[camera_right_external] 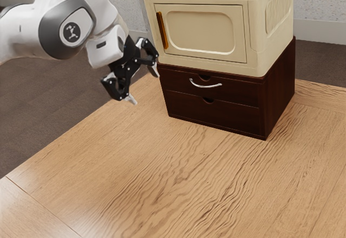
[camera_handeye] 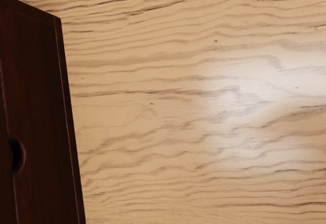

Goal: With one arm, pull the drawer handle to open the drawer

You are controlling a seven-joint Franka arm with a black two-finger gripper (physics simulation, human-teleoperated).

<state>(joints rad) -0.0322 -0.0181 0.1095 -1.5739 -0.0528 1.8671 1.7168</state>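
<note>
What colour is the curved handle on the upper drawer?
Silver, the handle being bright against dark wood; best seen in the exterior view.

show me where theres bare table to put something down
Bare wood on the table spreads before the drawer unit, toward the exterior view's lower edge. Tighter: around the open pincer, near the unit; the cream cabinet sits on top.

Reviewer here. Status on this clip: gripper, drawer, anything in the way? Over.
Gripper open, clear of the silver handle. Upper drawer shut. Cream cabinet sits above, not blocking the handle. Over.
</note>
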